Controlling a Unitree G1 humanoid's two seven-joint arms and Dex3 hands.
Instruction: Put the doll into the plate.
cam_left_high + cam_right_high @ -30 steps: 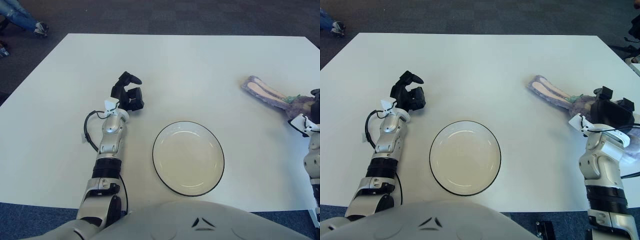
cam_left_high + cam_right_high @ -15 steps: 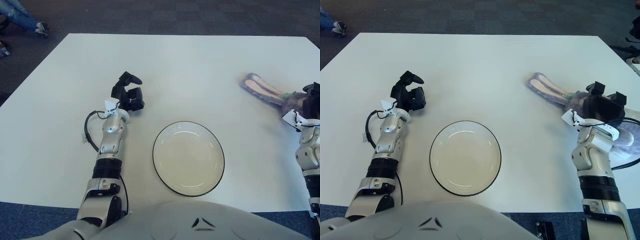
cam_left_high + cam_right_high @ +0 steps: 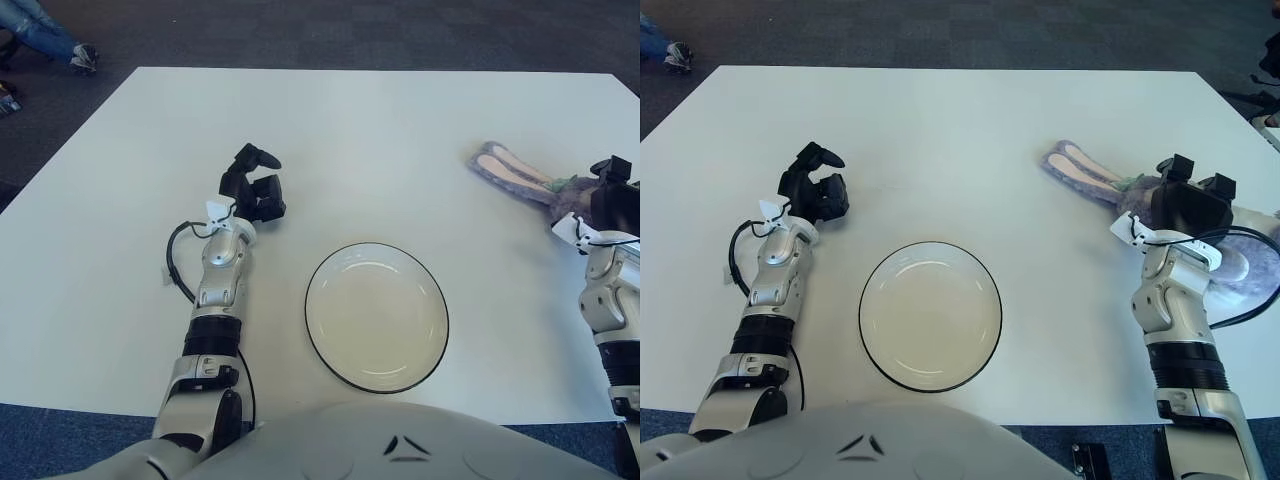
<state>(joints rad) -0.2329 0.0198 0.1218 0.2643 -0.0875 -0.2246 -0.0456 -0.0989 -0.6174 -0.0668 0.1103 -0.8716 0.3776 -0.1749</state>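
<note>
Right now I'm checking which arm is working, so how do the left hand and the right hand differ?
The left hand shows up-left of the plate, fingers curled, holding nothing; the right hand is on the doll, though whether it grips is unclear. The left hand has nothing near it; the right hand covers the doll's body, leaving its long ears showing up-left. Both are black hands on silver forearms, above the white table.

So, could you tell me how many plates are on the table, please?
1. The plate sits near the table's front edge, between the left hand and the right hand, which is over the doll. None seems hidden.
</note>
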